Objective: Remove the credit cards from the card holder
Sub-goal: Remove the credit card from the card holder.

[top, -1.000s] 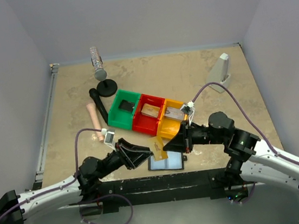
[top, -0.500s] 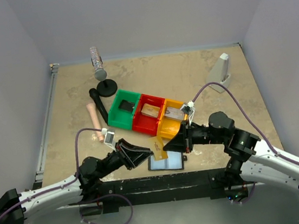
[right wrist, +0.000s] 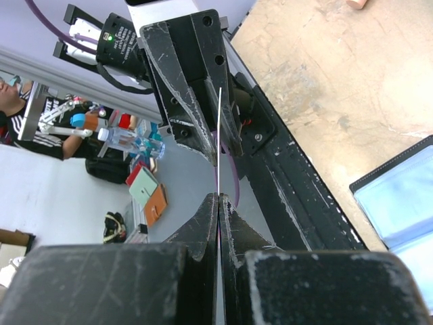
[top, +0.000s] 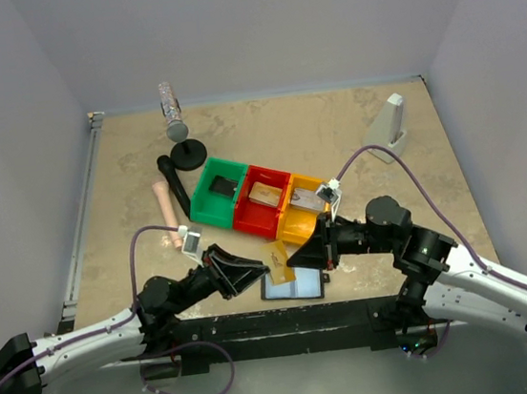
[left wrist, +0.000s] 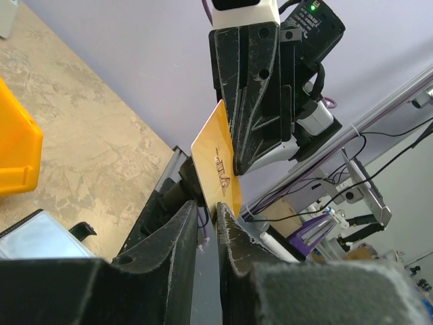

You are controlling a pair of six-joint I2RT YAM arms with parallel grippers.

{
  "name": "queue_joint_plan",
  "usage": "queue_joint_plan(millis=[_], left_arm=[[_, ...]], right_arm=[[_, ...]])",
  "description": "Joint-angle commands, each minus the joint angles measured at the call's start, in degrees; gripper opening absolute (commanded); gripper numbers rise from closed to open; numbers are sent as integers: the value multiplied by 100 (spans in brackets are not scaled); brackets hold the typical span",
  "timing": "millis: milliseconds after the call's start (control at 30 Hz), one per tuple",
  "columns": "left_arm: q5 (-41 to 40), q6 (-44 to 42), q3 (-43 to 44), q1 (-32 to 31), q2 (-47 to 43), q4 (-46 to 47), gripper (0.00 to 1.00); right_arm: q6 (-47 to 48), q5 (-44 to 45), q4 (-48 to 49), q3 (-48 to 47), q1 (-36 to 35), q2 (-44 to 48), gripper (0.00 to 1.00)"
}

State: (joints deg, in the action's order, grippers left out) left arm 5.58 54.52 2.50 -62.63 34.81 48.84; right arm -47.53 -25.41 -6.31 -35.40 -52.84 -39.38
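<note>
Change: the left fingers (left wrist: 177, 237) had narrowed around the free end of the yellow card (left wrist: 215, 156).
Right fingers (right wrist: 203, 220): pressed together, pinching the card's other end in the air.
Left fingers' hold: a slim gap showed beside the card, so I cannot tell if they were pinching it.
Card holder (top: 295, 285): open flat at the desk's (top: 126, 175) near edge, just before the yellow bin (top: 298, 223).
Meaning: one card was out, and this looked like a handover midway.

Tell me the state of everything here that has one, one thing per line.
card holder: lying open on the table, panels up.
gold card: out of the holder, held up between both grippers.
right gripper: shut on the card's edge.
left gripper: narrowly open around the card.
</note>
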Motion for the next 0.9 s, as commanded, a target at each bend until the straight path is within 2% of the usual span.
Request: queue_joint_plan(millis=[0, 200, 267, 300, 367, 400, 467, 533, 567, 600, 700, 867], left_arm=[[65, -21, -848, 23, -44, 319, 20], [83, -47, -857, 23, -35, 319, 0], [31, -47, -865, 23, -35, 319, 0], [-4, -38, -865, 23, -44, 302, 0], [-110, -29, -866, 23, -88, 258, 0], [-206, -21, -848, 23, -123, 153, 0], [-486, -38, -769, 23, -255, -224, 0], [-873, -38, -681, 23, -378, -628, 0], [-1092, -38, -603, 23, -404, -813, 0], [-1312, -3, -506, 23, -405, -1050, 0], [-2155, 242, -303, 23, -169, -1613, 0], [-3597, 857, 443, 14, 920, -1737, 0]], right_arm=[[59, -175, 226, -134, 19, 0, 0], [68, -201, 183, -152, 19, -26, 0], [94, -175, 69, -195, 19, -35, 0], [129, -158, -54, -257, 28, -35, 3], [243, -61, -352, -371, 28, -9, 41], [314, 52, -554, -424, 37, 52, 53], [542, 412, -1299, -643, 37, 184, 67], [727, 746, -1880, -749, 37, 394, 75], [780, 957, -2118, -775, 37, 491, 88], [841, 1150, -2416, -811, 37, 614, 92], [886, 1643, -2989, -741, 37, 992, 93], [877, 1856, -3078, -346, 37, 1388, 92]])
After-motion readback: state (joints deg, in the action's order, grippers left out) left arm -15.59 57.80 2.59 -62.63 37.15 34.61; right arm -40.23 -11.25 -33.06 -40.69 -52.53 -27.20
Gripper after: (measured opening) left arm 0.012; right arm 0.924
